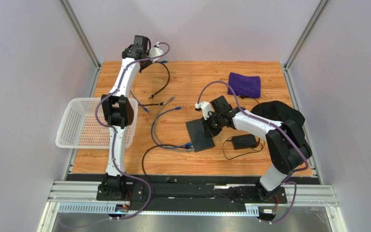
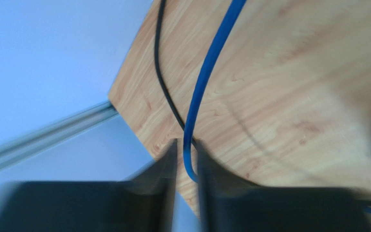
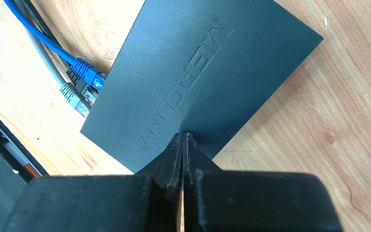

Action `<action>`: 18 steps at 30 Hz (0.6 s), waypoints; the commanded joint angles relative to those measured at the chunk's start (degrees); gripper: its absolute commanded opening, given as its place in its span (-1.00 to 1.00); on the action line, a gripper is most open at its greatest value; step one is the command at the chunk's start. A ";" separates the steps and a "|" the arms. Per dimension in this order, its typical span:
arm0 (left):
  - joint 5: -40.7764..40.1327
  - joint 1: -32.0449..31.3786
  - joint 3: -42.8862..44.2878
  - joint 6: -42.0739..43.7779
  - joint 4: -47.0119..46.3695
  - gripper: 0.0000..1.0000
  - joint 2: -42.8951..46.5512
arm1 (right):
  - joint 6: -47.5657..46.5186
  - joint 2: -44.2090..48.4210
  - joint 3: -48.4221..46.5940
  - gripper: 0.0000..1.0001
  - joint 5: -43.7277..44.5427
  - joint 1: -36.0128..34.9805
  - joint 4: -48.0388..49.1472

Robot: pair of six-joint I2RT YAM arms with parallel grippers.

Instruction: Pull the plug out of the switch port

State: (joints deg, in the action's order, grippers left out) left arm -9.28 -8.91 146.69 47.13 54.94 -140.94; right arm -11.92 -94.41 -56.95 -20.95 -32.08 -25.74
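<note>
Shows the right pincer (image 3: 182,137) closed tight on nothing, tips touching the top of the switch (image 3: 197,63), flat on the wooden counter (image 1: 197,77) right of centre. Shows a blue plug (image 3: 88,72) and a grey plug (image 3: 73,94) lying loose beside one edge. Shows the left pincer (image 2: 186,143) over the far left corner, barely parted, a blue cable (image 2: 207,72) through the gap.

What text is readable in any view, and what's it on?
"MERCURY": moulded into the top face of the switch, seen in the right wrist view.
Top view: any print is too small to read.
Left wrist view: blurred, no text shows.
</note>
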 commanded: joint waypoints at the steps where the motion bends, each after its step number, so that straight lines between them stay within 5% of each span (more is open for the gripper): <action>1: -9.87 0.12 -0.78 -0.54 -17.99 0.41 1.55 | -1.26 0.28 0.70 -1.00 1.97 -0.27 -0.54; 6: -1.84 -1.81 -3.51 -9.67 -15.04 0.61 9.96 | -1.35 0.02 0.17 -1.00 2.14 -0.18 -0.81; 10: 15.12 -4.01 -21.03 -19.87 -12.05 0.64 25.51 | -1.00 -0.25 0.43 -1.00 2.23 -0.27 -0.54; 14: 45.14 -4.45 -38.03 -29.09 -9.68 0.70 40.27 | -0.91 -1.21 -0.35 -1.00 1.97 -0.27 -0.63; 18: 52.07 -6.03 -52.36 -32.72 -9.32 0.61 45.49 | -0.64 -2.35 -0.97 -1.00 1.35 -0.27 -1.16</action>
State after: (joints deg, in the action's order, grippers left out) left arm 24.77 -14.28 104.90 22.79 43.44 -98.37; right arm -11.99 -94.65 -57.14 -20.95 -32.08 -25.85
